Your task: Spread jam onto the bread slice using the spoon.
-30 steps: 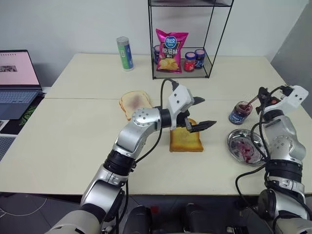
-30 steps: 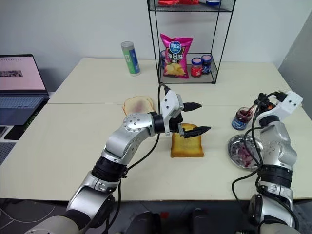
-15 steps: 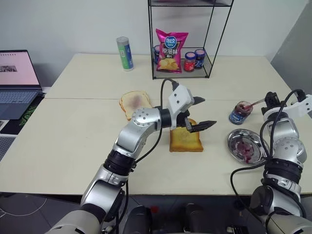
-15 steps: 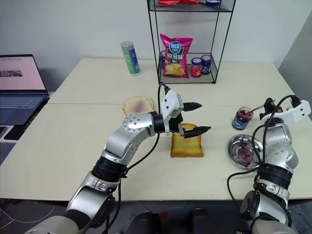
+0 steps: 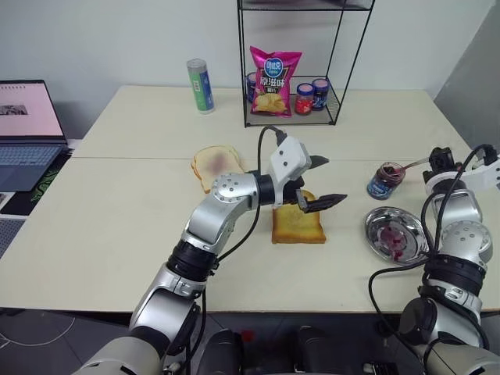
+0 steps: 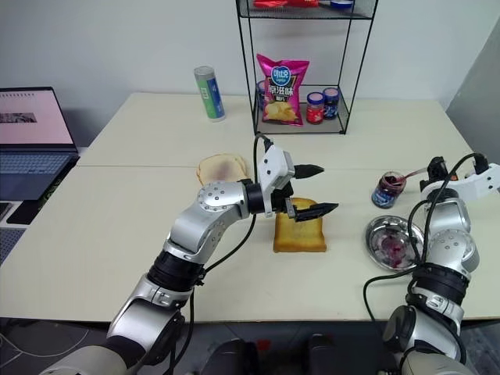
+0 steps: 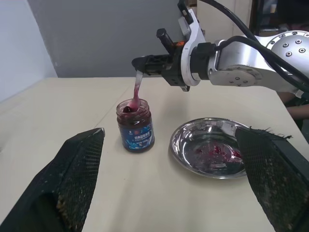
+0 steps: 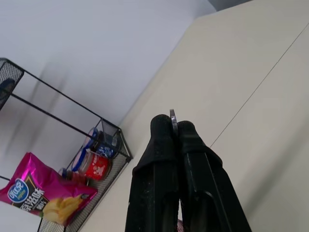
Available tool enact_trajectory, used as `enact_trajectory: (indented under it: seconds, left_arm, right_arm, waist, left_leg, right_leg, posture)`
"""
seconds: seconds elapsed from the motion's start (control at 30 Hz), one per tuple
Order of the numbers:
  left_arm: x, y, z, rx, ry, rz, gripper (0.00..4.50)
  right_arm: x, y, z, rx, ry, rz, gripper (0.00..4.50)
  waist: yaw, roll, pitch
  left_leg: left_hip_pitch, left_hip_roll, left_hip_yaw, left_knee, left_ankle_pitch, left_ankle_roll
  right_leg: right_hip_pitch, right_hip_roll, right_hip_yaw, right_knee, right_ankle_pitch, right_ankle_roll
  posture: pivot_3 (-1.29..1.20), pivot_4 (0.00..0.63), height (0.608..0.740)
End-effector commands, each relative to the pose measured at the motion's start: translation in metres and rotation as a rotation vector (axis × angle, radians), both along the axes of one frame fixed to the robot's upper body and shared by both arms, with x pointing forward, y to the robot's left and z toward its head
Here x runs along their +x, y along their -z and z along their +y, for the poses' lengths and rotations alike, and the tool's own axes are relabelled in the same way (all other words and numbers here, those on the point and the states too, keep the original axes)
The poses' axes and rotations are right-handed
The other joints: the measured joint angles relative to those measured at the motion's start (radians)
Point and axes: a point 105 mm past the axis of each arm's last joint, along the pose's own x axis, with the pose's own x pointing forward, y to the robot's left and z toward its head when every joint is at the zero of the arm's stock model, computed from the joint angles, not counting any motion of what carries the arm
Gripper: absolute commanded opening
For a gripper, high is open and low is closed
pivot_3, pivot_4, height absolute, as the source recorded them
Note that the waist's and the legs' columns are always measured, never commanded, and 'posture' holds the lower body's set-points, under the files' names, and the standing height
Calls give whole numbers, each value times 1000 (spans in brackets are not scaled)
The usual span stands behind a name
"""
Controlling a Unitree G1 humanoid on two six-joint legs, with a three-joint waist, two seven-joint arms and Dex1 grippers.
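Note:
The bread slice point(image 5: 297, 226) lies flat at the table's middle, golden with a brown crust. My left gripper point(image 5: 333, 180) hovers open just above its far right corner, nothing between its fingers. To the right stands an open jar point(image 7: 135, 128) of dark jam point(image 7: 130, 108). The spoon point(image 7: 137, 89) slants from the jar's mouth up to my right gripper point(image 7: 141, 63), which is shut on the handle's end, and the bowl sits down in the jam. In the right wrist view the handle's tip point(image 8: 172, 116) pokes out between the closed fingers.
A round metal plate point(image 5: 373, 223) with jam smears sits near the front right edge, just in front of the jar. A paler slice point(image 5: 215, 162) lies behind my left arm. A wire rack point(image 5: 336, 94) with a chips bag and small jars, a can point(image 5: 200, 86) and a laptop point(image 5: 27, 129) stand farther off.
My right hand has rolled at the wrist and drifted slightly right, laying the spoon flatter while its bowl stays in the jar. The left arm and bread slice have not moved.

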Motion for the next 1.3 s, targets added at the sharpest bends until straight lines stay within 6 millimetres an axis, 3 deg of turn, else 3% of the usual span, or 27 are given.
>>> enact_trajectory:
  seconds: [0.03, 0.23, 0.4, 0.5, 0.67, 0.77, 0.93, 1.0, 1.13, 1.3]
  left_arm:
    - [-2, -16, -3, -23, 21, -64, 4500]
    - [-1, -18, -3, -26, 27, -73, 4500]
    - [1, -30, -3, -82, 33, -69, 4500]
    - [4, -43, 2, -147, 28, -47, 4500]
    - [8, -46, 18, -169, -4, -20, 4500]
    - [6, -41, 32, -148, -23, -11, 4500]
    - [-17, -15, 81, -39, -85, 30, 4500]
    - [-26, -6, 94, 6, -113, 38, 4500]
    - [-37, 8, 115, 50, -183, 79, 4500]
    - [-45, 35, 134, 108, -305, 120, 4500]
  right_arm:
    - [-11, -29, -12, 19, 57, -114, 10]
    - [-17, -29, -13, 39, 75, -137, 10]
    - [-24, -41, -9, 101, 68, -219, 10]
    - [-26, -58, 3, 135, 23, -286, 10]
    - [-26, -80, 33, 159, -85, -342, 10]
    - [-24, -90, 60, 182, -172, -361, 10]
    - [-22, -97, 148, 123, -457, -321, 10]
    - [-24, -92, 171, 41, -535, -283, 10]
    - [-29, -83, 196, -100, -614, -245, 10]
    - [-35, -64, 221, -414, -704, -191, 10]
  waist:
    - [0, 0, 0]
    - [-4, 0, 0]
    - [-13, 0, 0]
    - [-15, 0, 0]
    - [-19, 1, 0]
    - [-23, 1, 0]
    - [-43, 3, 1]
    - [-42, 3, 1]
    - [-27, 3, 1]
    - [-17, 2, 2]
  left_leg:
    - [0, 0, 0, 0, 0, 0]
    - [0, 0, 0, 0, 0, 0]
    - [0, 0, 0, 0, 0, 0]
    - [0, 0, 0, 0, 0, 0]
    - [0, 0, 0, 0, 0, 0]
    - [0, 1, 0, 0, 0, 0]
    - [1, 4, 0, -2, 0, 0]
    - [1, 5, -1, -2, 1, -1]
    - [0, 3, -1, -2, 1, -2]
    - [0, 1, 0, 0, 0, -1]
  right_leg:
    - [0, 0, 0, 0, 0, 0]
    - [0, 0, 0, 0, 0, 0]
    - [0, 0, 0, 0, 0, 0]
    - [0, 0, 0, 0, 0, 0]
    - [0, 0, 0, 0, 0, 0]
    - [0, 0, 0, 0, 0, 0]
    - [-2, -1, 1, 3, -1, -1]
    - [-3, -1, 0, 4, -2, -3]
    - [-2, -3, -2, 3, -2, -4]
    - [-1, -4, -1, 0, -1, -2]
  posture:
    - [0, 150, 740]
    - [0, 150, 740]
    - [0, 150, 740]
    - [0, 150, 740]
    - [0, 150, 740]
    - [0, 150, 740]
    - [0, 150, 740]
    - [0, 150, 740]
    - [0, 150, 740]
    - [0, 150, 740]
